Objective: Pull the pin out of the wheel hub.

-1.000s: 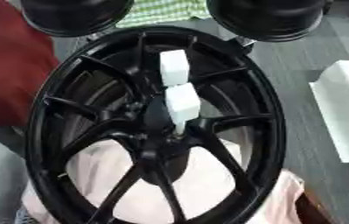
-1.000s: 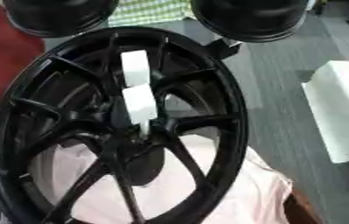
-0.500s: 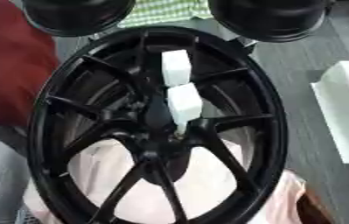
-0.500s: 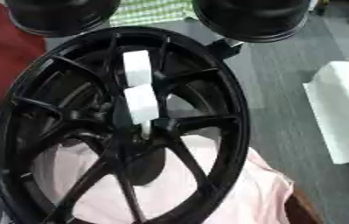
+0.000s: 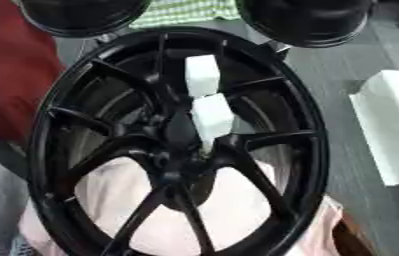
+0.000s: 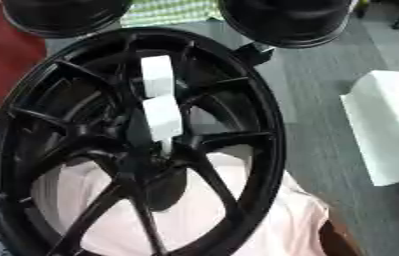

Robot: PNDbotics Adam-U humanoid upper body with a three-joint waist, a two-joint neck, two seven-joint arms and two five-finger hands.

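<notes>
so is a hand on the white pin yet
No, the white pin stands alone at the hub of the black wheel, and no robot hand shows in either view.

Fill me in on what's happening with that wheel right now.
Nothing is handling it at this moment: neither robot hand shows in either view. A black wheel lies over a pale pink cloth. A white two-block piece, apparently the pin, sits with its lower end at the hub, so it does not look pulled out yet. Two dark round objects sit beyond the rim.
</notes>
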